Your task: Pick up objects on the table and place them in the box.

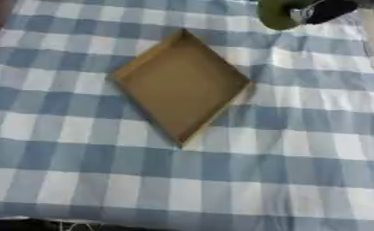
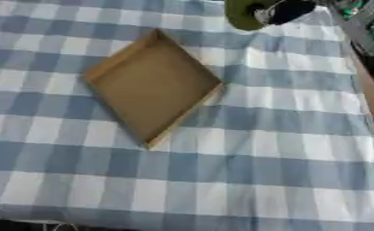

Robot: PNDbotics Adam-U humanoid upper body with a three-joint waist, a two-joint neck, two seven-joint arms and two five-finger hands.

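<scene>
A shallow brown cardboard box (image 1: 182,85) lies open and empty on the blue-and-white checked cloth, turned like a diamond, left of the middle. At the top edge, right of the box's far corner, a dark green round object (image 1: 275,16) shows partly. My right hand (image 1: 325,10), black with a silver joint, comes in from the upper right corner and is closed against the green object's right side. Most of the hand is cut off by the top edge. My left hand shows in no view.
The checked cloth (image 1: 284,180) covers the whole table in front of and to the right of the box. My grey right arm with small green lights (image 2: 367,25) reaches in over the cloth's right edge. Dark shapes lie below the table's near edge (image 1: 32,224).
</scene>
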